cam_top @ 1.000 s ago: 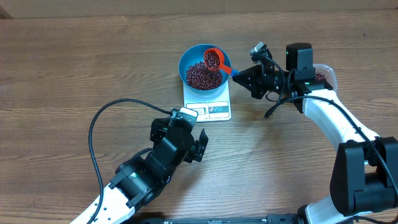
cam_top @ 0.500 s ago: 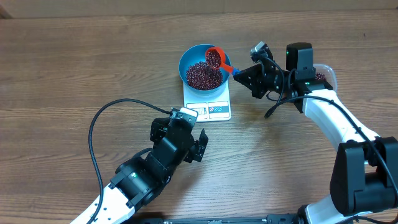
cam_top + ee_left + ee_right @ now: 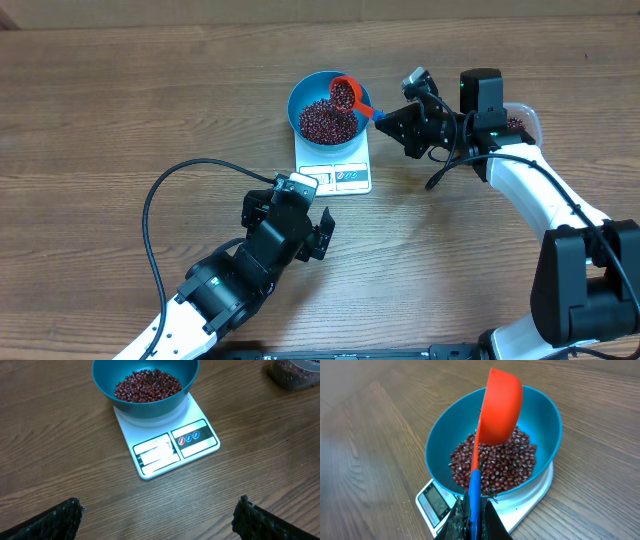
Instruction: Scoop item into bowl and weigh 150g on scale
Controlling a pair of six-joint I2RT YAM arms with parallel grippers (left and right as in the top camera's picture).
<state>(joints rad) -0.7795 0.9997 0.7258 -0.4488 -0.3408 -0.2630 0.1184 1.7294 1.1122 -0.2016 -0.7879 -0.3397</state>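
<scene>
Beans (image 3: 326, 122), dark red-brown and tiny, sit heaped in the blue bowl (image 3: 296, 98) at upper centre of the overhead frame, with a few more riding in the scoop (image 3: 343, 94).

Sweeping from the left, the left jaws hover well above the wooden surface (image 3: 120, 100) in the lower left of centre. They are spread wide and empty, looking up at the white scale (image 3: 165, 447). We cannot read its display from here.

At centre, the bowl rests squarely on the scale's platform. We judge it sits loose there, smooth-walled and easy to nudge, so any push on its rim would disturb the reading.

Just right of centre, the orange scoop is tipped over the bowl's right rim, mouth toward the pile. Its blue handle (image 3: 475, 491) runs back into the right jaws, which are clenched on it.

At far right, the clear tub (image 3: 522, 118) lies partly hidden behind that arm, with more beans inside.

As for handling, we reckon these grains are hard, light and slippery. They would roll and bounce if spilled, and there is no pinching them directly. The stiff, light scoop is the way in, held by the handle's end, and small tilts should trickle out a few at a time.
</scene>
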